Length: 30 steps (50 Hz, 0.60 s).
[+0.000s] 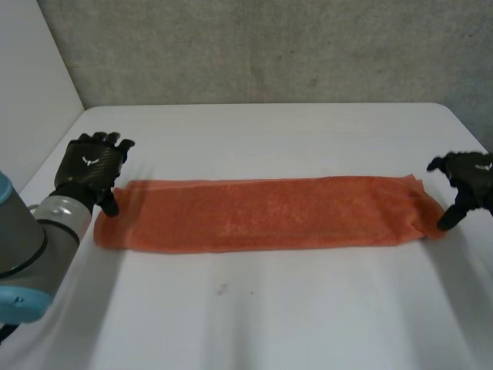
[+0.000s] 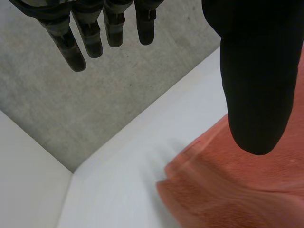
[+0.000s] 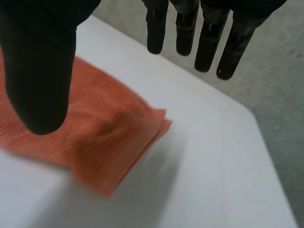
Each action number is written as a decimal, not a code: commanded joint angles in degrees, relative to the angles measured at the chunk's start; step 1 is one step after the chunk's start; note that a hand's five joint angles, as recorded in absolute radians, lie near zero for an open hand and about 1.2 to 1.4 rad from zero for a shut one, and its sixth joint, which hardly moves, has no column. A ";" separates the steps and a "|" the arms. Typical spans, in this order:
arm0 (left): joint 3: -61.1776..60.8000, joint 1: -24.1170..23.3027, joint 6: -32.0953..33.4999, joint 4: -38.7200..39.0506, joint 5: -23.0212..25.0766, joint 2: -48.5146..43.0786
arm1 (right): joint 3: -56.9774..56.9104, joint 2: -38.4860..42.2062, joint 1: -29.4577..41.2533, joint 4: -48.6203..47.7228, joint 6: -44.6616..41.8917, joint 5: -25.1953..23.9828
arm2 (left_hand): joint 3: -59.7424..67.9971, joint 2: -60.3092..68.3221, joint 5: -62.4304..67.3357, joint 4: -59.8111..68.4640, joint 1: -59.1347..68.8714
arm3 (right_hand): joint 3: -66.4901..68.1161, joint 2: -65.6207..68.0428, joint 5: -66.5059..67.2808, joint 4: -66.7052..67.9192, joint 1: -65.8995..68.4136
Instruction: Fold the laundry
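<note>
An orange towel [image 1: 266, 213], folded into a long narrow strip, lies flat across the middle of the white table [image 1: 254, 316]. My left hand [image 1: 94, 168] hovers at the strip's left end, open, its thumb [image 2: 259, 85] above the towel's far corner [image 2: 199, 175] and the fingers [image 2: 90, 33] straight, holding nothing. My right hand [image 1: 467, 183] is at the strip's right end, open as well, with its thumb [image 3: 40, 71] over the layered corner [image 3: 128, 137] and its fingers [image 3: 209, 38] spread above bare table.
A grey concrete wall [image 1: 262, 46] runs behind the table's far edge. A white panel [image 1: 31, 92] stands along the left side. Bare tabletop lies in front of and behind the towel.
</note>
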 commanded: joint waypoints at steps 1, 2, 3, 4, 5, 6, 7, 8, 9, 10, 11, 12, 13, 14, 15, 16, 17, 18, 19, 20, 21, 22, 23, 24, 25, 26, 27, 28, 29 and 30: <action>-2.23 0.17 -9.21 -0.12 -0.04 1.54 | 2.76 0.77 -2.68 -0.38 -0.37 -5.41 | 0.31 0.53 -1.73 0.39 -0.48 | 13.08 13.16 13.07 13.30 15.91; -2.23 0.17 -9.22 -0.12 -0.04 1.54 | 2.94 1.29 -3.20 -0.98 -0.37 -5.59 | 0.31 0.53 -1.73 0.39 -0.48 | 13.25 13.33 13.23 13.47 16.08; -2.23 0.17 -9.65 -0.12 -0.13 1.54 | 2.94 2.86 -3.30 -2.30 -0.37 -5.59 | 0.31 0.53 -1.73 0.39 -0.48 | 13.25 13.33 13.23 13.47 16.08; -2.23 0.17 -9.74 -0.12 -0.21 1.45 | 2.94 2.88 -3.30 -2.31 -0.37 -5.59 | 0.31 0.53 -1.73 0.39 -0.48 | 13.25 13.33 13.23 13.47 16.08; -2.23 0.17 -9.74 -0.12 -0.21 1.45 | 3.02 4.45 -3.38 -3.53 -0.46 -5.59 | 0.31 0.53 -1.73 0.39 -0.48 | 13.25 13.33 13.23 13.47 16.08; -2.32 0.35 -9.92 -0.12 -0.21 1.45 | 3.11 5.59 -3.30 -4.67 -0.55 -5.24 | 0.31 0.53 -1.73 0.39 -0.48 | 13.25 13.33 13.23 13.47 16.08; -2.49 0.43 -10.01 -0.12 -0.13 1.45 | 3.11 5.60 -3.30 -4.68 -0.55 -5.24 | 0.31 0.53 -1.73 0.39 -0.48 | 13.25 13.33 13.23 13.47 16.08; -2.50 0.44 -10.01 -0.12 -0.13 1.45 | 3.11 6.39 -3.30 -5.73 -0.72 -5.06 | 0.31 0.53 -1.73 0.39 -0.48 | 13.25 13.33 13.23 13.47 16.08; -2.67 0.35 -10.01 -0.03 -0.13 1.45 | 3.03 7.18 -3.38 -6.43 -1.16 -5.15 | 0.31 0.53 -1.73 0.39 -0.48 | 13.42 13.50 13.40 13.64 16.25; -2.67 0.26 -10.01 -0.03 -0.13 1.45 | 3.02 7.19 -3.39 -6.44 -1.17 -5.15 | 0.31 0.53 -1.73 0.39 -0.48 | 13.42 13.50 13.40 13.64 16.25; -2.67 0.26 -10.01 -0.03 -0.13 1.45 | 2.85 7.88 -3.39 -7.14 -1.95 -5.06 | 0.31 0.53 -1.73 0.39 -0.48 | 14.25 14.33 14.23 14.47 17.08; -2.76 0.26 -10.01 -0.03 -0.04 1.36 | 2.85 7.89 -3.39 -7.14 -1.96 -5.06 | 0.31 0.53 -1.73 0.39 -0.48 | 14.26 14.34 14.24 14.48 17.09; -2.76 0.26 -10.01 -0.03 -0.04 1.36 | 2.85 8.67 -3.47 -7.66 -3.00 -5.06 | 0.31 0.53 -1.73 0.39 -0.48 | 15.92 16.01 15.91 16.14 18.75; -2.93 0.26 -10.01 -0.03 -0.04 1.36 | 2.76 9.11 -3.47 -8.11 -4.06 -5.06 | 0.31 0.53 -1.73 0.39 -0.48 | 16.94 17.02 16.92 17.16 19.77; -2.93 0.35 -10.01 -0.03 -0.04 1.36 | 2.76 9.12 -3.47 -8.11 -4.07 -5.06 | 0.31 0.53 -1.73 0.39 -0.48 | 16.95 17.03 16.93 17.17 19.78; -2.93 0.35 -10.01 -0.03 -0.04 1.36 | 2.67 9.38 -3.47 -8.28 -5.02 -5.06 | 0.31 0.53 -1.73 0.39 -0.48 | 17.62 17.70 17.60 17.84 20.45; -2.93 0.35 -10.01 0.06 -0.04 1.36 | 2.50 9.64 -3.56 -8.37 -5.90 -5.06 | 0.31 0.53 -1.73 0.39 -0.48 | 18.12 18.21 18.11 18.34 20.95; -2.93 0.26 -10.01 -0.03 0.14 1.27 | 2.50 9.65 -3.56 -8.37 -5.91 -5.06 | 0.31 0.53 -1.73 0.39 -0.48 | 18.13 18.21 18.11 18.35 20.96; -2.93 0.26 -10.01 -0.03 0.14 1.27 | 2.32 9.99 -3.74 -8.37 -6.43 -5.06 | 0.31 0.53 -1.73 0.39 -0.48 | 18.79 18.88 18.78 19.01 21.62; -3.02 0.26 -10.01 -0.03 0.14 1.27 | 2.32 10.00 -3.74 -8.37 -6.44 -5.06 | 0.31 0.53 -1.73 0.39 -0.48 | 18.80 18.88 18.78 19.02 21.63; -3.02 0.26 -10.01 -0.03 0.14 1.27 | 2.15 10.69 -3.91 -8.37 -6.79 -5.15 | 0.31 0.53 -1.73 0.39 -0.48 | 18.97 19.05 18.95 19.19 21.80; -3.11 0.17 -10.01 0.06 0.14 1.18 | 1.88 11.31 -4.00 -8.46 -6.88 -5.15 | 0.31 0.53 -1.73 0.39 -0.48 | 19.80 19.88 19.79 20.02 22.63; -3.11 0.17 -10.01 -0.03 0.14 1.10 | 1.88 11.32 -4.00 -8.46 -6.88 -5.15 | 0.31 0.53 -1.73 0.39 -0.48 | 19.81 19.89 19.79 20.03 22.64; -3.11 0.17 -10.01 -0.03 0.14 1.10 | 1.53 11.75 -4.00 -8.46 -6.88 -5.06 | 0.31 0.53 -1.73 0.39 -0.48 | 24.14 24.22 24.12 24.36 26.97; -3.11 0.00 -10.01 -0.03 -0.04 1.01 | 1.27 12.10 -4.00 -8.72 -6.88 -5.06 | 0.31 0.53 -1.73 0.39 -0.48 | 31.01 31.09 31.00 31.23 33.84; -3.20 0.00 -10.01 -0.03 -0.04 1.01 | 1.27 12.11 -4.00 -8.72 -6.88 -5.06 | 0.31 0.53 -1.73 0.39 -0.48 | 31.08 31.16 31.06 31.30 33.91; -3.20 0.00 -10.01 -0.03 -0.04 1.01 | 1.01 12.28 -4.00 -9.33 -6.88 -4.97 | 0.31 0.53 -1.73 0.39 -0.48 | 40.91 40.99 40.89 41.13 43.73; -3.46 0.00 -10.01 -0.03 -0.04 1.01 | 1.00 12.28 -4.00 -9.34 -6.88 -4.97 | 0.31 0.53 -1.73 0.39 -0.48 | 41.00 41.09 40.99 41.22 43.83; -3.81 0.00 -10.01 0.06 0.22 1.01 | 0.83 12.54 -4.00 -10.21 -6.88 -4.71 | 0.31 0.53 -1.73 0.39 -0.48 | 53.99 54.08 53.98 54.21 56.82; -3.81 0.00 -10.01 0.06 0.22 1.01 | 0.57 12.81 -4.00 -11.35 -6.79 -4.01 | 0.31 0.53 -1.73 0.39 -0.48 | 61.06 61.14 61.04 61.28 63.89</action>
